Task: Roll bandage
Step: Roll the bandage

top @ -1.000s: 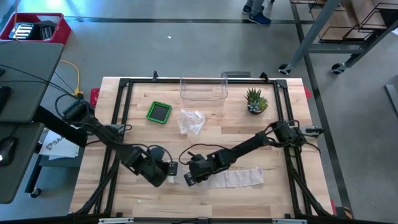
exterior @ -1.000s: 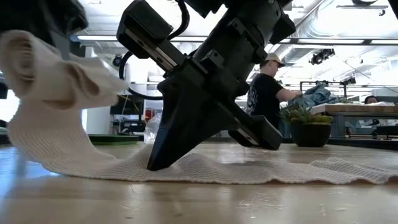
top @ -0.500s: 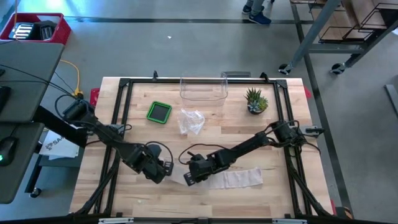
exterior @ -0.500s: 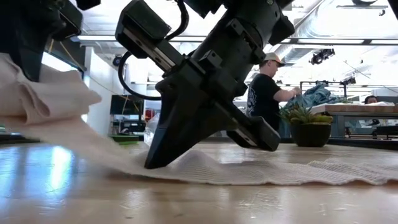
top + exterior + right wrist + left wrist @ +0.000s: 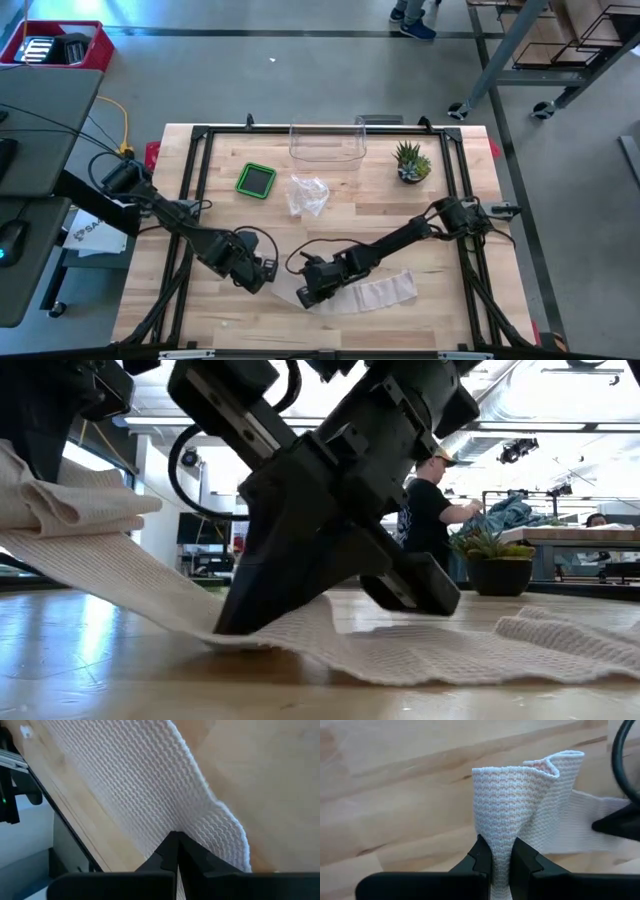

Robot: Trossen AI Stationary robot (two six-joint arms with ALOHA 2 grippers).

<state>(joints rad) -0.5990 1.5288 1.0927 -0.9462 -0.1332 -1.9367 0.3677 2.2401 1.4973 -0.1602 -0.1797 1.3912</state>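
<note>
Bandage (image 5: pixel 370 292) lies as a white strip along the near edge of the wooden table (image 5: pixel 440 215), its left end lifted off the wood. Left gripper (image 5: pixel 499 857) pinches that folded end between its 2 fingers, nearly closed on the cloth. Right gripper (image 5: pixel 176 842), fingers fully closed, presses its tip down on the strip just beside the left one

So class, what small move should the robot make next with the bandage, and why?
Probably turn the left gripper to wind on another wrap: its fingers pinch the folded end of the bandage, while the shut right gripper pins the strip to the table.
</note>
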